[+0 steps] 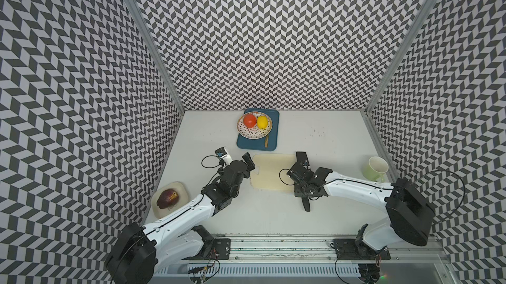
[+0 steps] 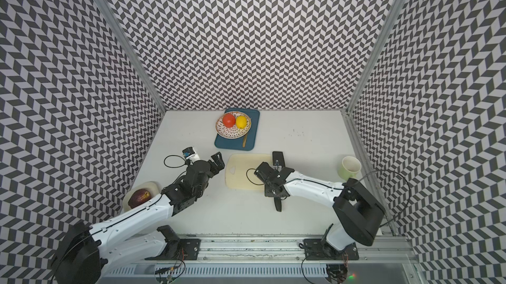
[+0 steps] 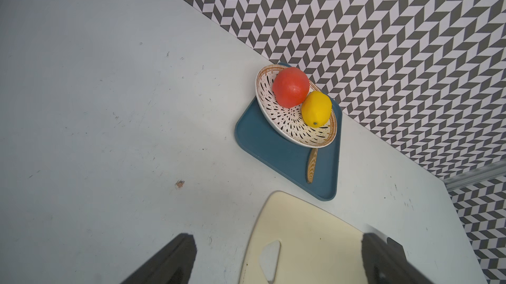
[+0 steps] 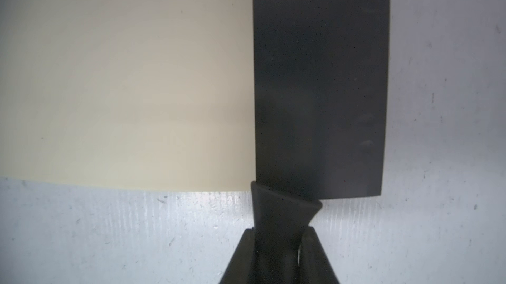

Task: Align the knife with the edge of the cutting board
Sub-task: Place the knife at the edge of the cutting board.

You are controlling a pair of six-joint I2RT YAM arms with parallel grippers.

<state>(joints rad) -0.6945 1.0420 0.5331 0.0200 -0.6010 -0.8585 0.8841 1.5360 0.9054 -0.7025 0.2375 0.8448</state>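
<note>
While my right gripper (image 4: pixel 278 241) is clamped tight on the slim handle of the knife (image 4: pixel 320 82), just behind the blade, the broad black blade faces flat up at the right short end of the cutting board (image 4: pixel 123 77). The blade's left long side runs straight along that board edge, parallel to it; I can't tell whether it overlaps the edge or only butts against it, or whether it rests down or is lifted a bit. In both top views the handle sticks out toward the near side past the board's near edge, and the blade tip pokes just beyond the far edge. My left gripper (image 3: pixel 279 263) is wide open with nothing in it, fingers (image 3: pixel 175 260) spread in the air just left of the board's left short end, where the triangular hole (image 3: pixel 271 255) is. The board sits mid-table (image 1: pixel 328 137). Just beyond its far edge is a dark blue tray (image 1: pixel 256 145) carrying a patterned bowl (image 1: pixel 247 133) with a tomato (image 1: pixel 249 120) and a lemon (image 1: pixel 262 122), plus a small wooden utensil (image 1: pixel 266 141). A green mug (image 1: pixel 376 169) lies at the right, and a plate (image 1: pixel 182 188) with a dark red fruit (image 1: pixel 167 199) at the near left.
</note>
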